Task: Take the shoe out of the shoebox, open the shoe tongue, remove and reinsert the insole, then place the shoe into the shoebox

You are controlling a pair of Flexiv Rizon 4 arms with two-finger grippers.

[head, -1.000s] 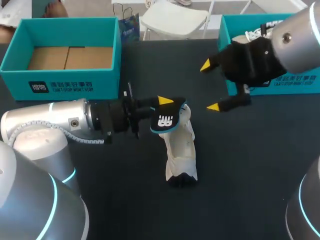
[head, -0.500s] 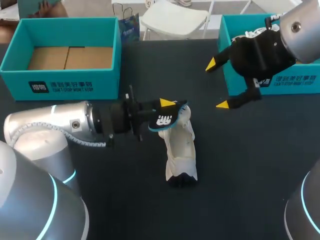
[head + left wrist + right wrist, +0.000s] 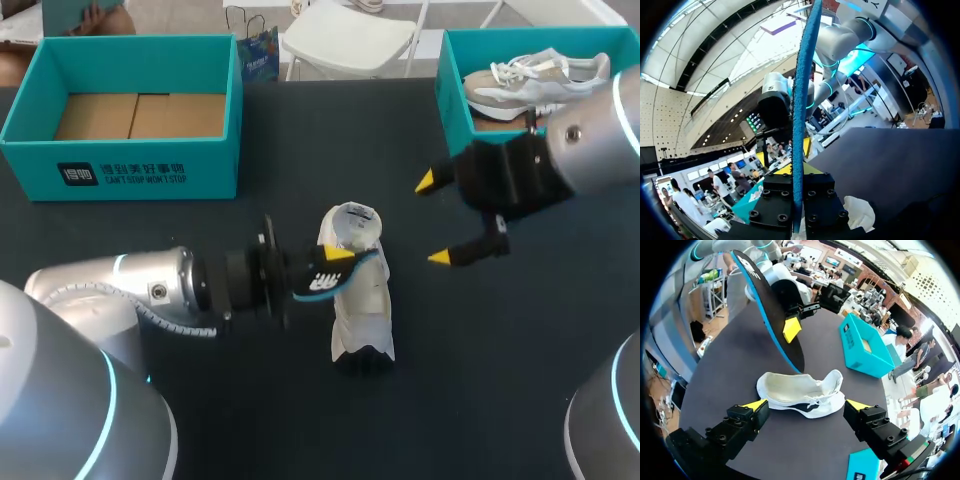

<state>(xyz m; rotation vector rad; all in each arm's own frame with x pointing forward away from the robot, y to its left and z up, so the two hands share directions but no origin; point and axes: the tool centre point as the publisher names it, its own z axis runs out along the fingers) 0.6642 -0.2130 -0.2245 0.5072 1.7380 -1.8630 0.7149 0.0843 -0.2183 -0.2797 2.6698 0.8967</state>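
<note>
Insole (image 3: 325,276) pulled back from white shoe (image 3: 362,305), dark matte table (image 3: 300,140)

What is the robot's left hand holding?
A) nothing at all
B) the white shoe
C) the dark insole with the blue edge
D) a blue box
C: the left gripper is pinching the dark, blue-edged insole between its two fingers, while the white shoe lies by itself on the table.
</note>
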